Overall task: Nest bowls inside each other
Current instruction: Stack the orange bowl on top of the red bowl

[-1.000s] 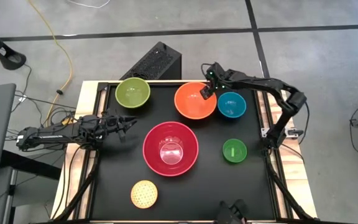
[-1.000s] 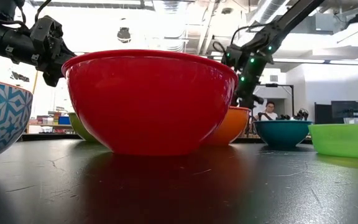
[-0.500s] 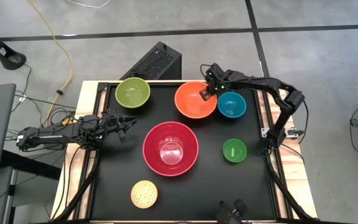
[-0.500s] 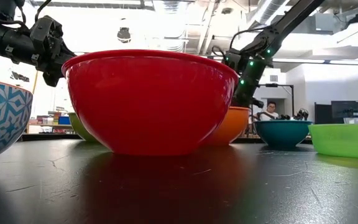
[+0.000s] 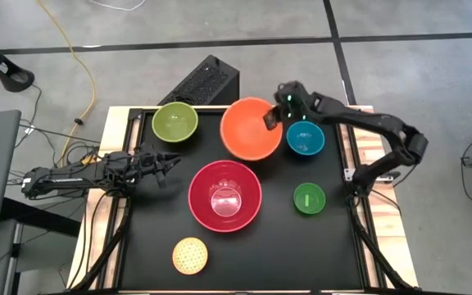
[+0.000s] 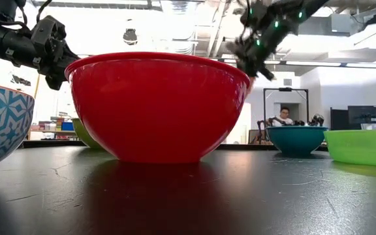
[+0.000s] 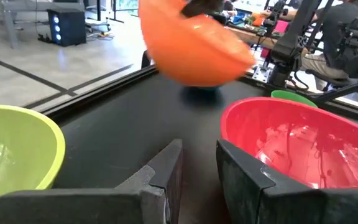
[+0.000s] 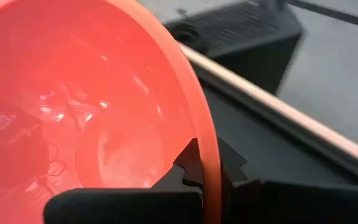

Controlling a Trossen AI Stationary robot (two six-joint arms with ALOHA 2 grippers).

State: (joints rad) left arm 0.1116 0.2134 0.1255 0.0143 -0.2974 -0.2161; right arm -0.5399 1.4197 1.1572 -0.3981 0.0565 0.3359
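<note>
My right gripper [image 5: 270, 120] is shut on the orange bowl [image 5: 248, 129], which hangs over the table's far middle, between the olive-green bowl [image 5: 175, 122] and the teal bowl [image 5: 305, 138]. The left wrist view shows the orange bowl [image 7: 194, 43] tilted in the air, clear of the table. The red bowl [image 5: 224, 195] rests on its base in the middle of the table. The small bright green bowl [image 5: 309, 198] sits to its right and the small yellow bowl [image 5: 190, 255] near the front edge. My left gripper [image 5: 170, 164] waits open and level at the table's left, left of the red bowl. My right gripper pinches the orange bowl's rim [image 8: 209, 163] on the side toward the teal bowl, one finger inside the bowl and one outside. The fingers slant down from the table's right. The bowl is lifted clear of the table and tilted.
A black box [image 5: 206, 82] stands just beyond the table's far edge, behind the orange bowl. The table's wooden frame [image 5: 113, 131] runs along both sides. A person [image 6: 281, 117] sits in the room far behind the table.
My right gripper has risen and drawn a little toward the table's left with the orange bowl. The bowl has come up off the table and now hangs tilted and clear, where before it rested on its base beside the teal bowl.
</note>
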